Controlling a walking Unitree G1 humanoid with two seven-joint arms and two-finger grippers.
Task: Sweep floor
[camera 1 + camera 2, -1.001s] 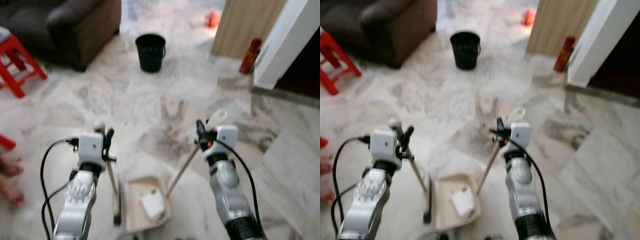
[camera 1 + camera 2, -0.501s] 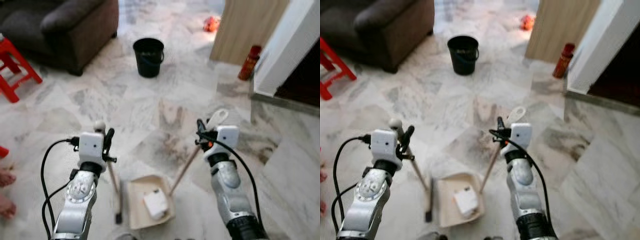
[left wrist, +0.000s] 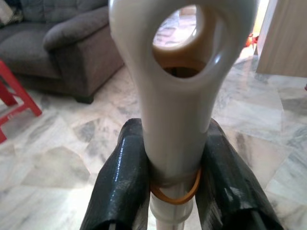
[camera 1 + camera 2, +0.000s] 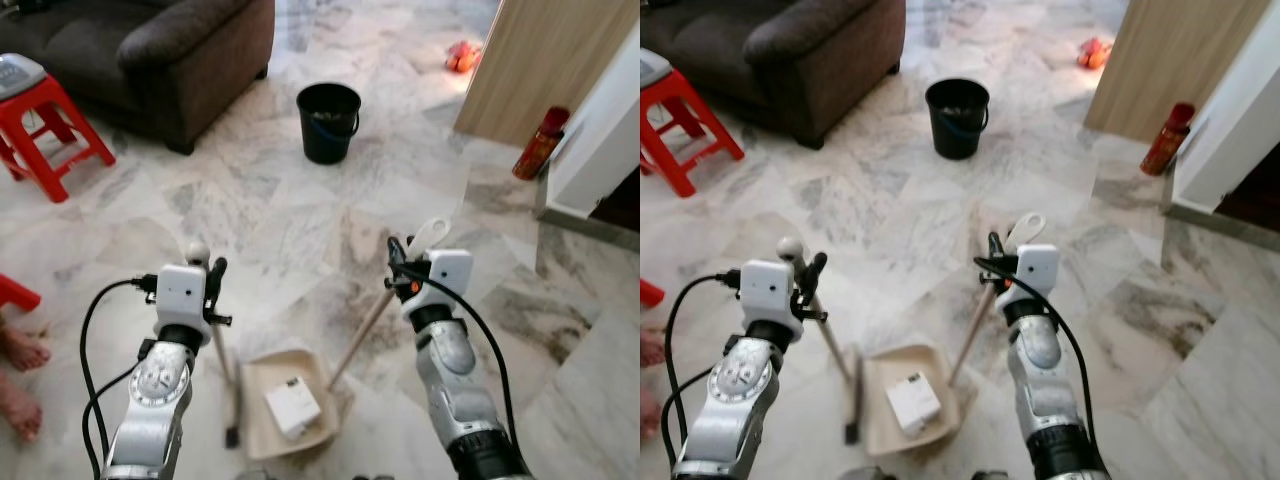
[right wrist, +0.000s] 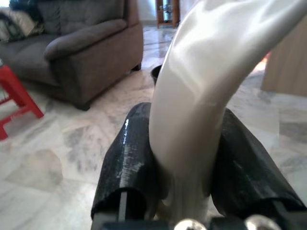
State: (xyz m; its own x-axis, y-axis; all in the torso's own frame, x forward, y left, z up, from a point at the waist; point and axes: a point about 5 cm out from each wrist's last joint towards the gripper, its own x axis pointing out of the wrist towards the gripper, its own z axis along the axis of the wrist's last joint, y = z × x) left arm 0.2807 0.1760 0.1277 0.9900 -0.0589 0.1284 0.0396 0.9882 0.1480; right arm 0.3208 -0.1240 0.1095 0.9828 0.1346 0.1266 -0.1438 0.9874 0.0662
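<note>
Between its jaws, the left gripper [image 3: 175, 184] clenched the broom handle [image 3: 177, 96]; the right gripper [image 5: 192, 175] clamped the dustpan handle [image 5: 206, 91] above marble floor [image 4: 280, 220], sofa [image 4: 150, 50] beyond.

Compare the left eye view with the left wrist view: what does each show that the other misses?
Left eye view adds: the beige plastic dustpan on the floor and the right claw. Left wrist view adds: an orange ring round the cream brush handle. Both: the left claw shut on that handle, grey sofa, red stool.
</note>
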